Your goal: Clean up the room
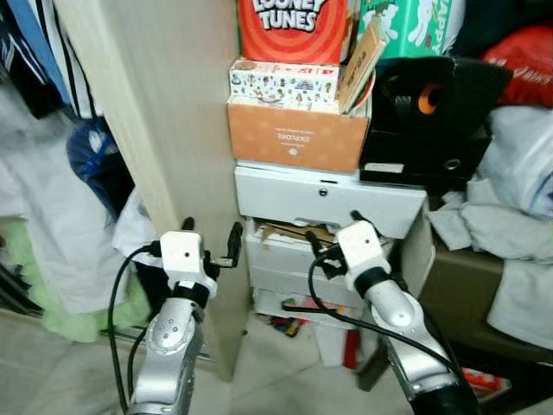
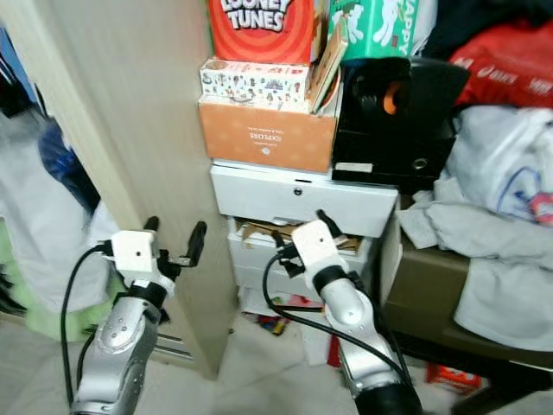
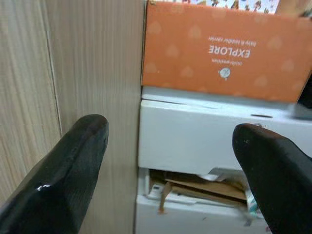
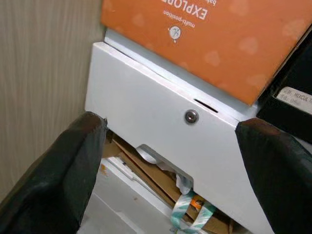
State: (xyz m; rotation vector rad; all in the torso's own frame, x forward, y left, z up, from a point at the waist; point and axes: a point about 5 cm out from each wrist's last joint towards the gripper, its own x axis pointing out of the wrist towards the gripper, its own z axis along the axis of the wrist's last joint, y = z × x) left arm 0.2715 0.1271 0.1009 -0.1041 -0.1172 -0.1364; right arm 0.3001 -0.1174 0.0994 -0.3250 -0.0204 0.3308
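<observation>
Wood-grain panel (image 1: 164,112) rises at the left of a crowded corner, with a white drawer cabinet (image 1: 328,203) pressed against its edge. Heaped clothes (image 1: 510,216) lie on a brown box to the right of the cabinet. On the cabinet's top sits an orange box (image 1: 294,138) at the left edge and a black case (image 1: 423,121) at the right, with a red carton (image 1: 289,30) stacked above the box. The cabinet's top drawer has a small lock (image 4: 191,116) at its centre; beneath it, a lower drawer stands ajar, stuffed with cardboard (image 4: 146,170) and a patterned ribbon (image 4: 187,207). Both arms are raised before the cabinet: the left gripper (image 1: 210,245) near the panel's edge, fingers spread wide and empty; the right gripper (image 1: 333,233) close to the drawer front, its jaws likewise apart, holding nothing. Judging from the stack, the risk lies in pushing or tugging the overfilled drawer: jammed cardboard could stop it closing, and a jolt to the cabinet might topple the boxes piled on top.
</observation>
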